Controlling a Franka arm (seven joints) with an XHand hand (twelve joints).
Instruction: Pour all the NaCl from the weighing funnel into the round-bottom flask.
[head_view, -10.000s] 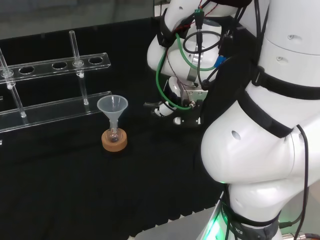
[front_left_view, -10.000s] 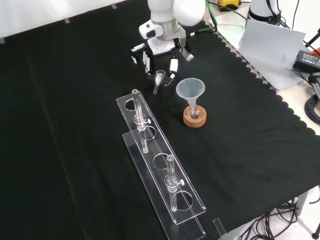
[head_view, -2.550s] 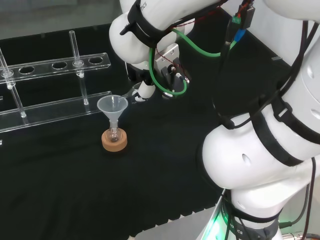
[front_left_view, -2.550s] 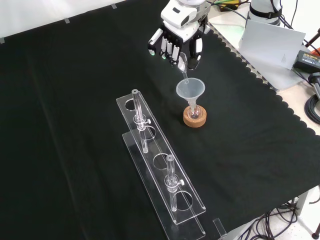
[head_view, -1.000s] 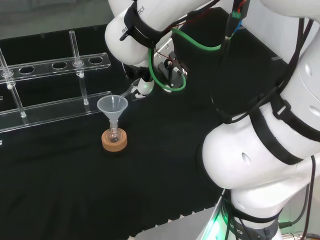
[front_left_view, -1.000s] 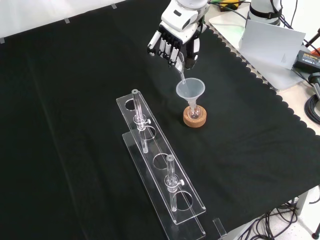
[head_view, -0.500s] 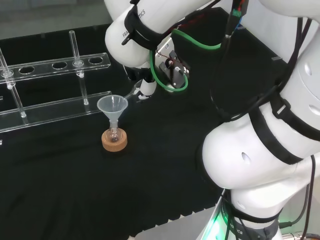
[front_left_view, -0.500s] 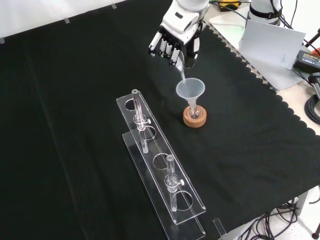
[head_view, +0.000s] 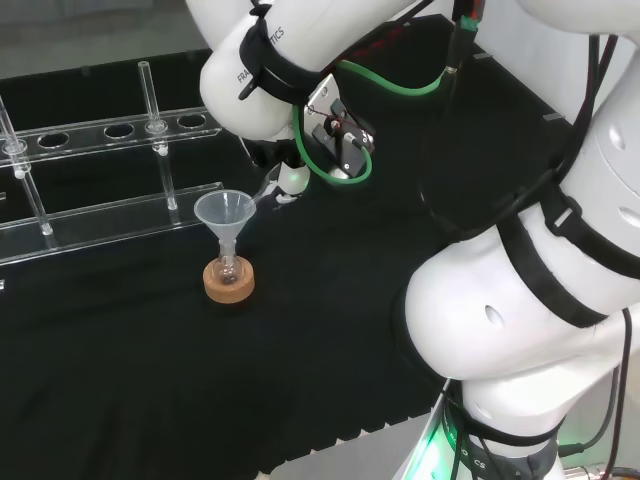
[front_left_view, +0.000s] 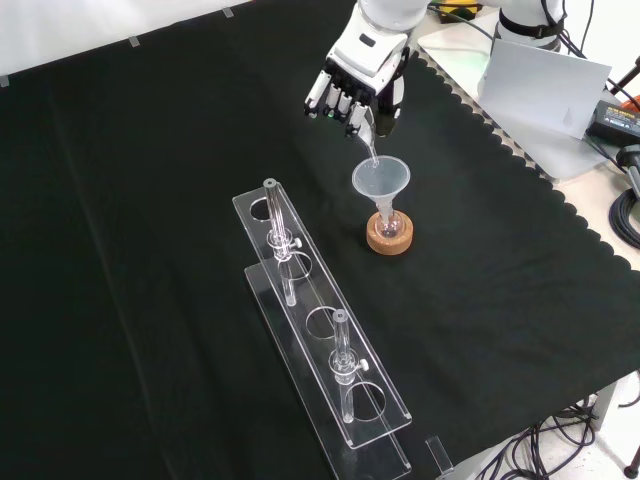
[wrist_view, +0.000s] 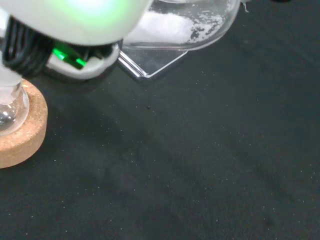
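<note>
The black and white robot hand (front_left_view: 358, 93) hangs above the black-cloth worktop (front_left_view: 150, 200), just above and behind the clear plastic conical funnel (front_left_view: 380, 180) in the front view. Its fingers (front_left_view: 330, 100) are curled downward, and finger and thumb pinch the small clear glass weighing funnel (front_left_view: 368, 137). The weighing funnel is tilted, spout down, with its tip just over the rim of the conical funnel; whether tip and rim touch cannot be determined.

In the wrist view, the weighing funnel (wrist_view: 180, 25) holds a heap of white NaCl powder (wrist_view: 165, 25), with scattered grains on its inner wall.

The conical funnel (head_view: 225, 215) stands upright with its stem in the neck of the small clear glass round-bottom flask (head_view: 228, 267). The flask sits in the round cork ring stand (head_view: 229, 281). In the front view, the flask (front_left_view: 388, 225) and cork ring (front_left_view: 389, 235) stand to the right of the clear acrylic test-tube rack (front_left_view: 320, 340), apart from it. The contents of the flask appear slight, but the glass is too small to read with confidence.

The rack holds upright clear glass tubes; in the front view one tube (front_left_view: 278, 240) stands near the far end and another (front_left_view: 342, 365) nearer the camera. In the head view the rack (head_view: 110, 170) lies behind and to the left of the flask.
</note>
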